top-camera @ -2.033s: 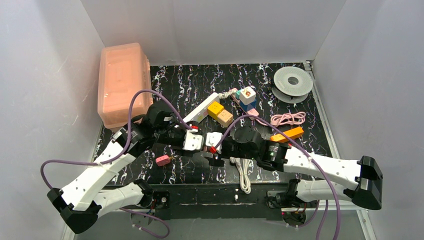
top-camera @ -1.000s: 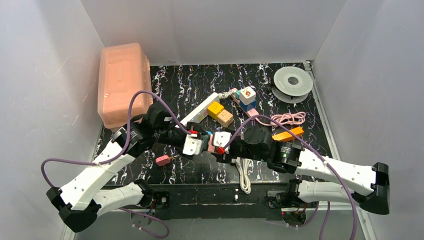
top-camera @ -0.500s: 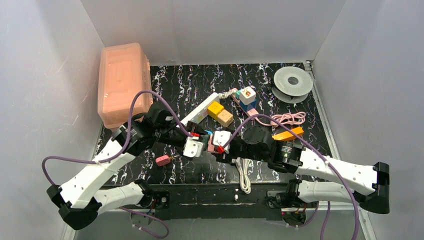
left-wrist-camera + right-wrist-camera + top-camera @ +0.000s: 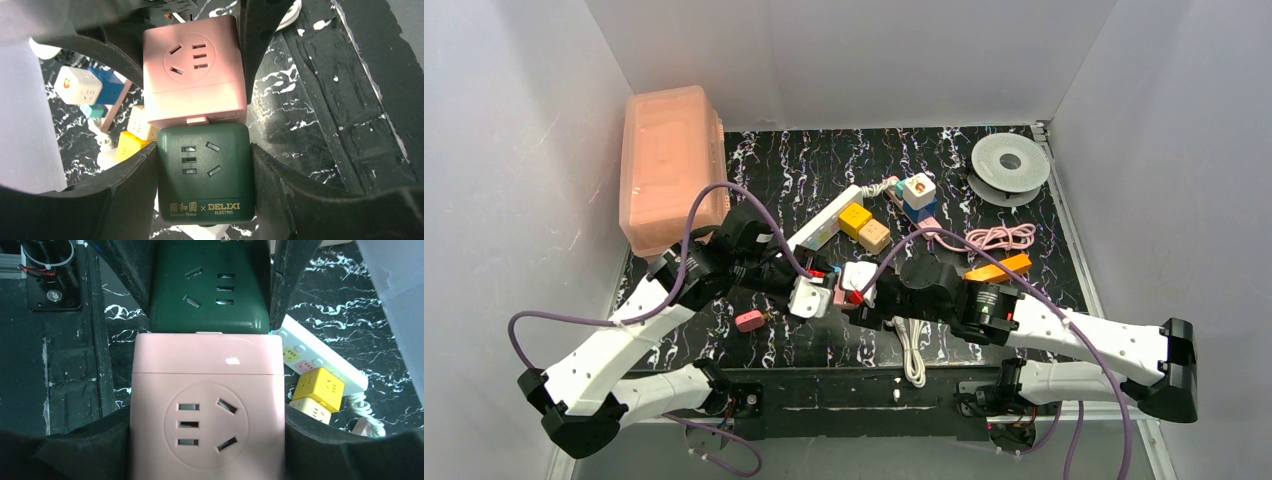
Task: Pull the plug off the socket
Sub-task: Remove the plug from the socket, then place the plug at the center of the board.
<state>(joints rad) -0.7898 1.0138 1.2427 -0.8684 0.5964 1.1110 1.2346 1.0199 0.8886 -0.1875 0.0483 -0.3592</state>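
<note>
1. The pull is not yet done. The pink cube and the green cube sit face to face with no gap at the seam.
2. The left gripper pinches the green cube by its sides. The right gripper pinches the pink cube the same way.
3. The joined pair hangs above the table between the arms. The white strip lies apart behind them, touched by neither gripper.
4. What seems left is a straight pull apart along the joint. Which cube carries the plug cannot be told.
</note>
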